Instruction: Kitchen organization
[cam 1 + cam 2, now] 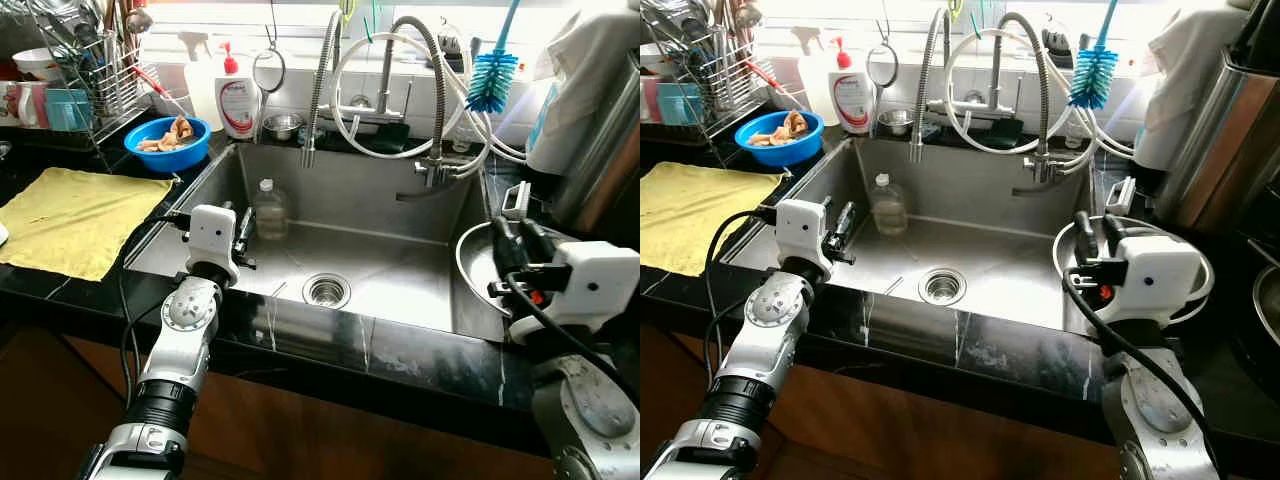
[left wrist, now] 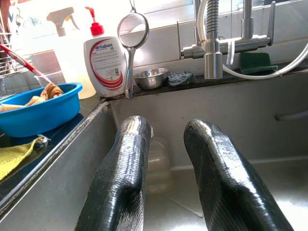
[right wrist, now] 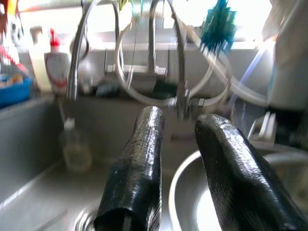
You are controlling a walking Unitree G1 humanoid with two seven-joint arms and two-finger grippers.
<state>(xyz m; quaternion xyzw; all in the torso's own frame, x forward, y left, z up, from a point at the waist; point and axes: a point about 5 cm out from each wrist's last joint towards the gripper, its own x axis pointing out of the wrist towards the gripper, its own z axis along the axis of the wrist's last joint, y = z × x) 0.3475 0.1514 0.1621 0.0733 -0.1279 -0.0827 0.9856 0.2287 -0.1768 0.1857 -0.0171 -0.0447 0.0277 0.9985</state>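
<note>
A small clear bottle [image 1: 268, 208] stands upright in the steel sink [image 1: 350, 190], near its back left corner. My left gripper [image 1: 243, 235] hovers over the sink's left side, a short way in front of the bottle, open with nothing between its fingers. In the left wrist view the bottle [image 2: 159, 163] shows low behind the left finger [image 2: 130, 163]. My right gripper [image 1: 518, 238] is open over a steel bowl [image 1: 470, 265] that rests at the sink's right edge. The bowl's rim [image 3: 187, 192] curves just under the right gripper [image 3: 182, 118].
A blue bowl [image 1: 167, 142] with a crumpled tan cloth, a soap pump bottle [image 1: 238, 95] and a dish rack [image 1: 80, 70] stand at the back left. A yellow cloth [image 1: 70, 215] lies on the left counter. Faucet hoses [image 1: 400, 90] hang over the sink. A tall steel vessel [image 1: 600, 150] stands at right.
</note>
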